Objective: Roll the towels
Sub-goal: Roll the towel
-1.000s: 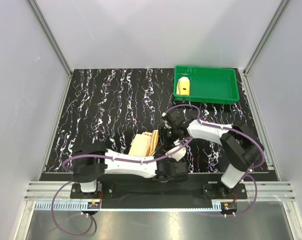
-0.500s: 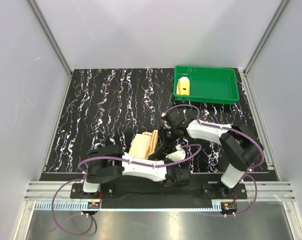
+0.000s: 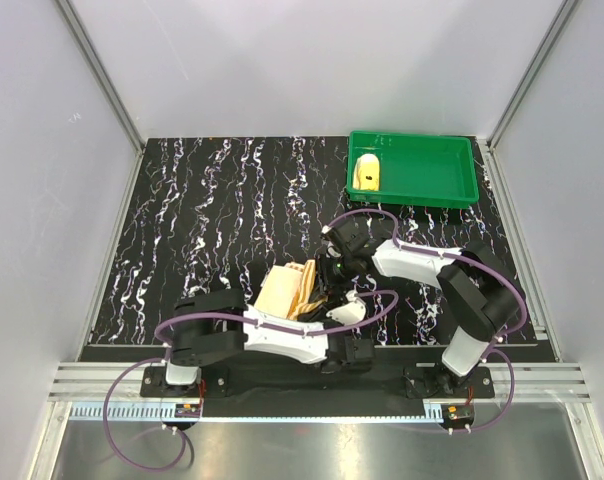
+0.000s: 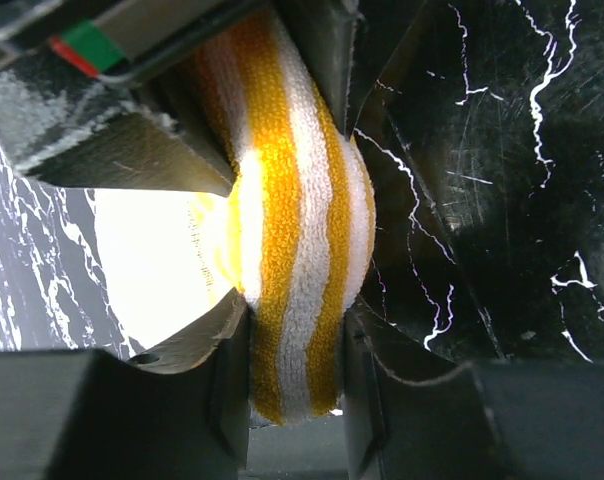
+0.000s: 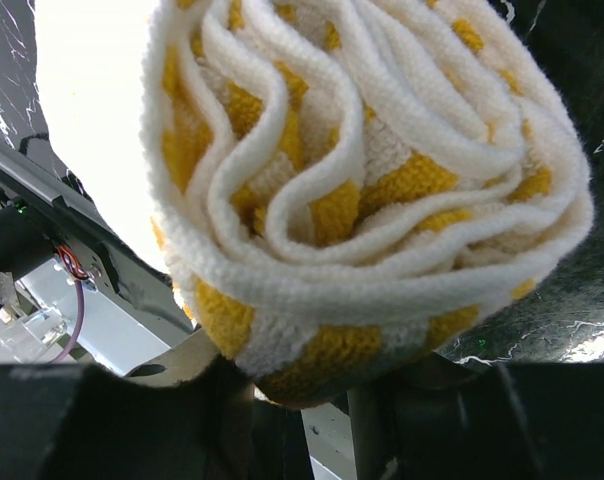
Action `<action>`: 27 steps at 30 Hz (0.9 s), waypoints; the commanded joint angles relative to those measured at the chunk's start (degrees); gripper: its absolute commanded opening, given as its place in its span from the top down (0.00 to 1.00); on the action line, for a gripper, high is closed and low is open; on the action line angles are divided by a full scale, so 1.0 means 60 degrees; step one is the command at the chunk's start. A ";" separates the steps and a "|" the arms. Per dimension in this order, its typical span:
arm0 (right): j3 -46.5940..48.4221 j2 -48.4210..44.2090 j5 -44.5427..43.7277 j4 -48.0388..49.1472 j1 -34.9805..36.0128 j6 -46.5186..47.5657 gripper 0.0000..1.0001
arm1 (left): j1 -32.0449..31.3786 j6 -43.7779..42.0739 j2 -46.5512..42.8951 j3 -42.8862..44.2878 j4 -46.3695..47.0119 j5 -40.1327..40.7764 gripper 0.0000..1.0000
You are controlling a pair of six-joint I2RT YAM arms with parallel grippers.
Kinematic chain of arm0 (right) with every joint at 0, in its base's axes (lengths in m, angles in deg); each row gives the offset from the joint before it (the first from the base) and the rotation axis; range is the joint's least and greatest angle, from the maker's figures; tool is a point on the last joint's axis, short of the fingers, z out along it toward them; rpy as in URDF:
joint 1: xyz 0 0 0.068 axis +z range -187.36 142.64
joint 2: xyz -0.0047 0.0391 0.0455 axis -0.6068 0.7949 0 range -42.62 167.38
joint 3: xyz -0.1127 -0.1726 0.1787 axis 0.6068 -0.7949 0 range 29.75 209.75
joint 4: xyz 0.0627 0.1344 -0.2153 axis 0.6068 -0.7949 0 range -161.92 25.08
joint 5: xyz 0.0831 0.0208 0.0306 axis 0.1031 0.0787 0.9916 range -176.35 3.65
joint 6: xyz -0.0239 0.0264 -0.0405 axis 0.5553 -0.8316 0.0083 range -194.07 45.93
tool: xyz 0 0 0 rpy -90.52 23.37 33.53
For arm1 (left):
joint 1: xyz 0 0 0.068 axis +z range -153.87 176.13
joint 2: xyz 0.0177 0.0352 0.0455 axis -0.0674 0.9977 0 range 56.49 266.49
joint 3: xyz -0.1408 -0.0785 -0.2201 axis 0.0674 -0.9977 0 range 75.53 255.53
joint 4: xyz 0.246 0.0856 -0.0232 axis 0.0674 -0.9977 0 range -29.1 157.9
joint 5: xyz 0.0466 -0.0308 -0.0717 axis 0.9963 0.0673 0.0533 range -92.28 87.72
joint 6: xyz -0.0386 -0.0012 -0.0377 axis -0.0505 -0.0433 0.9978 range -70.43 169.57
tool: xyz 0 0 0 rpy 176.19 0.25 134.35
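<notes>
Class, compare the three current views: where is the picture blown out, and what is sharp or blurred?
Left wrist: a blown-out white patch beside the striped towel, whose weave is sharp; the dark foreground around it is soft. Right wrist: similar glare at upper left, the towel's rolled end crisp. Top external: evenly lit, sharp, the towel looking pale.

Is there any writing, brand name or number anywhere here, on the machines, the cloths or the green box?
No text can be read in any view.
Dark mark on the yellow towel in the green tray: too small to read.
Small coloured part at the left arm's foot: too small to read.
Red and green patch on grey hardware: plain colours, no letters.
Striped towel: stripes only, no label showing.
</notes>
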 commanded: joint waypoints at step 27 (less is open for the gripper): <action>0.0337 -0.2387 -0.2226 -0.3130 -0.2565 0.1006 0.14 | 0.2202 0.1100 -0.4439 -0.3708 0.3277 -0.4492 0.80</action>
